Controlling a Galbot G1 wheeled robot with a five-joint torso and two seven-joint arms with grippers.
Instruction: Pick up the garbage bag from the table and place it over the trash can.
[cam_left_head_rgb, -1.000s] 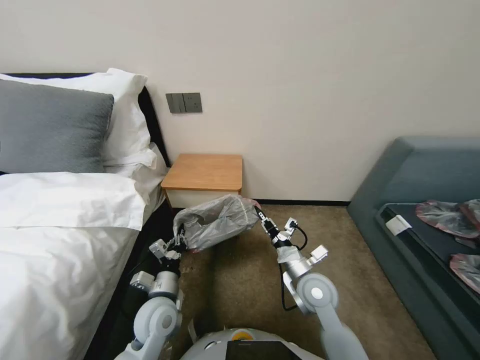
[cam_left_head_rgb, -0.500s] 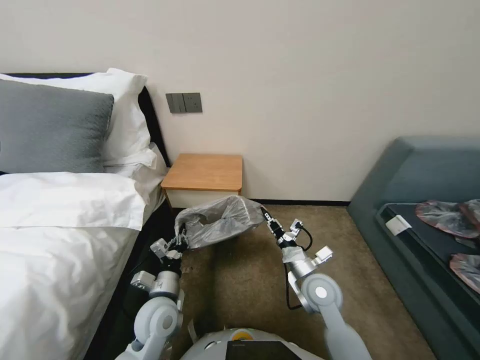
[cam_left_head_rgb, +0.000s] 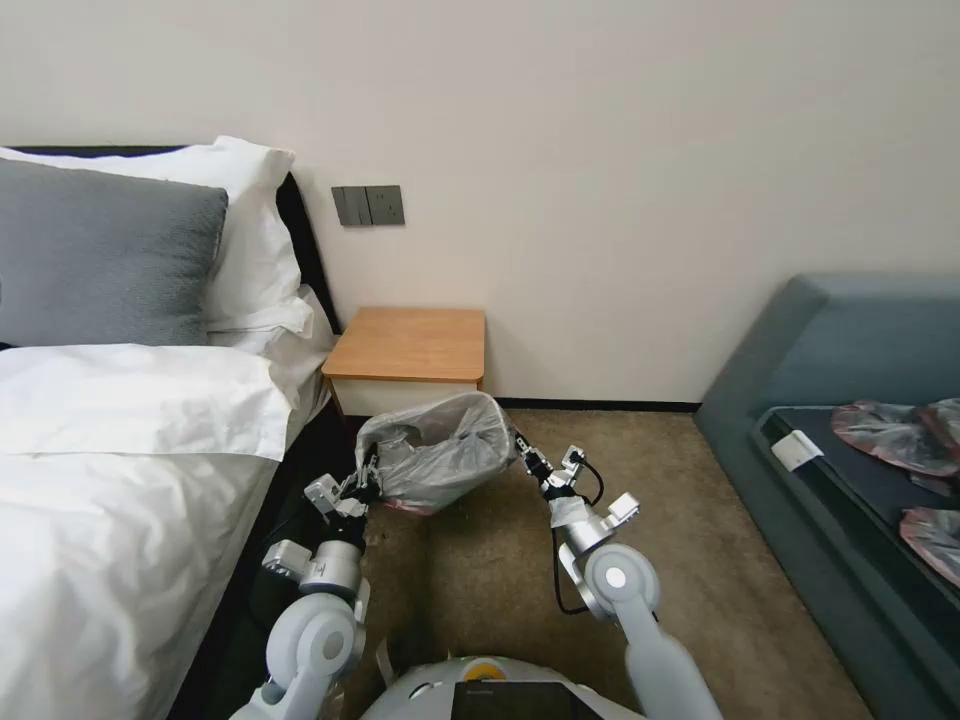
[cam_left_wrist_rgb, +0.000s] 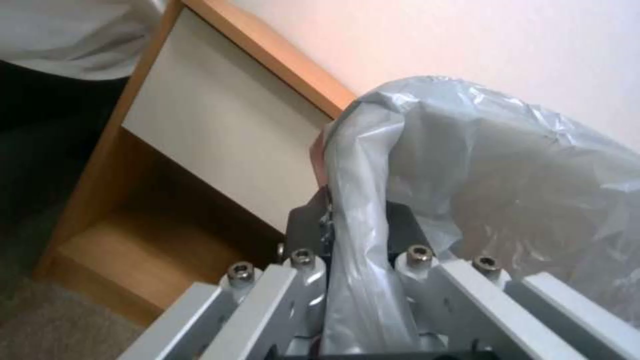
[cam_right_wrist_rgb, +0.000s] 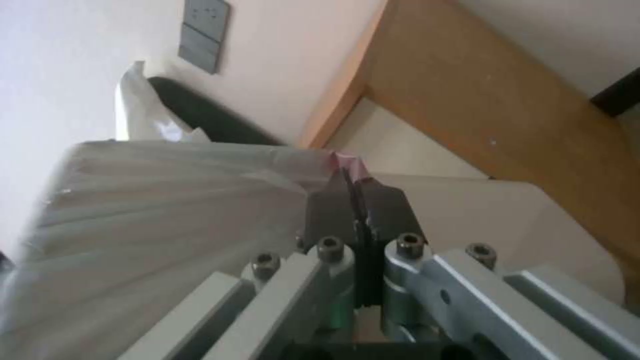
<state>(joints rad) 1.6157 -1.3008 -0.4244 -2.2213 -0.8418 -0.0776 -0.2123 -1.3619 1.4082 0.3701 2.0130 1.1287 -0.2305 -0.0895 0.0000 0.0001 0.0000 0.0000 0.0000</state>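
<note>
Since the earlier frames the right arm has dropped, and the garbage bag (cam_left_head_rgb: 440, 452) now hangs lower, its mouth opened upward instead of stretched sideways. The left hand (cam_left_head_rgb: 366, 480) is clamped on a bunched strip of the bag's rim; the right hand (cam_left_head_rgb: 520, 446) pinches the opposite rim, its dark pads (cam_right_wrist_rgb: 357, 210) pressed together on the film. One bag is stretched between the two hands, just in front of the nightstand (cam_left_head_rgb: 408, 345). A beige edge of the trash can (cam_right_wrist_rgb: 533, 225) shows just beyond the right hand.
</note>
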